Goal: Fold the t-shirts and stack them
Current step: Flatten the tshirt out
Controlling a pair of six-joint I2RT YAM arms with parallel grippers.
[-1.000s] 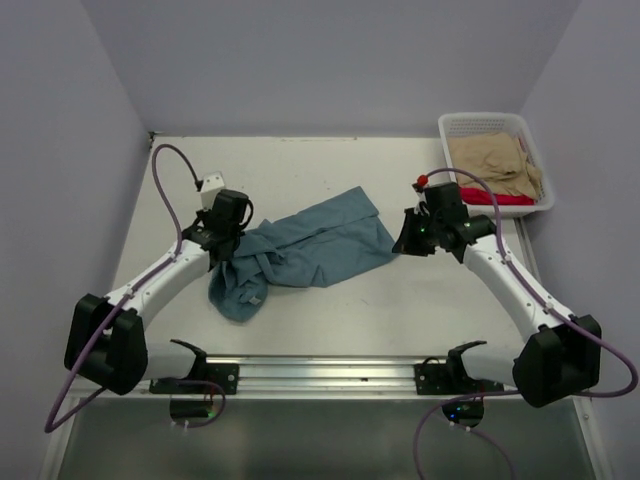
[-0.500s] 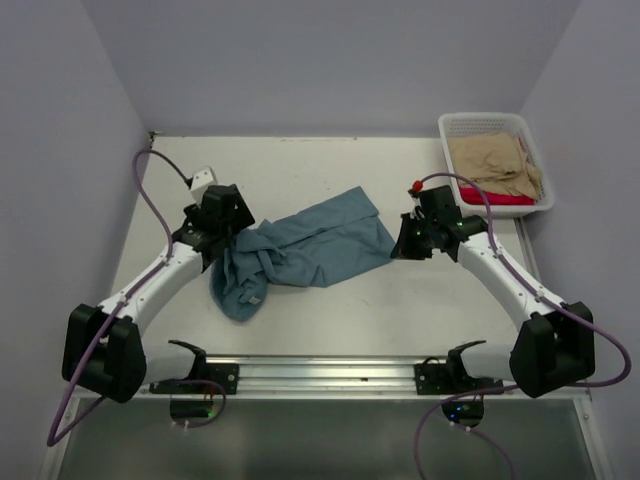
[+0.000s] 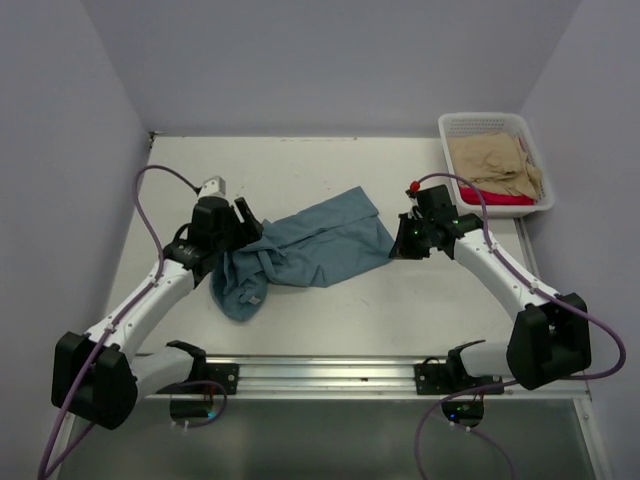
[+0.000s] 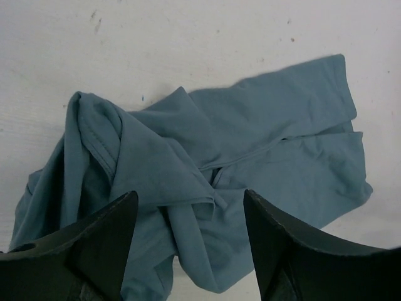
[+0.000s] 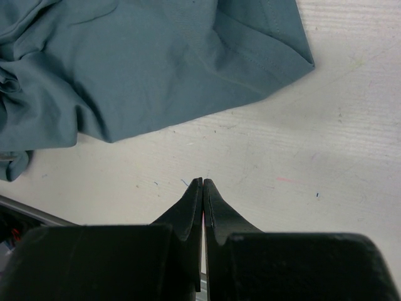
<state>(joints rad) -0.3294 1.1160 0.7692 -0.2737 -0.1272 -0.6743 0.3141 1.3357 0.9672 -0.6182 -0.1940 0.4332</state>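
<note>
Evidently, step in hand: we judged it to be spreading the crumpled dusty teal-blue cotton t-shirt flat before any fold.
Shirt's place: it lay mid-way across the white tabletop, bunched at its left end and smoother toward its right.
Left gripper: its jaws stood wide and empty above the bunched folds.
Right gripper: its jaws were pressed together on nothing, over bare table just beside the shirt's hem.
White plastic mesh basket: it held the tan shirt and the red shirt.
Doing it well: we reckoned the left should pinch one seam edge, not the bundle; the right needed to open onto the hem corner, then both draw apart evenly.
</note>
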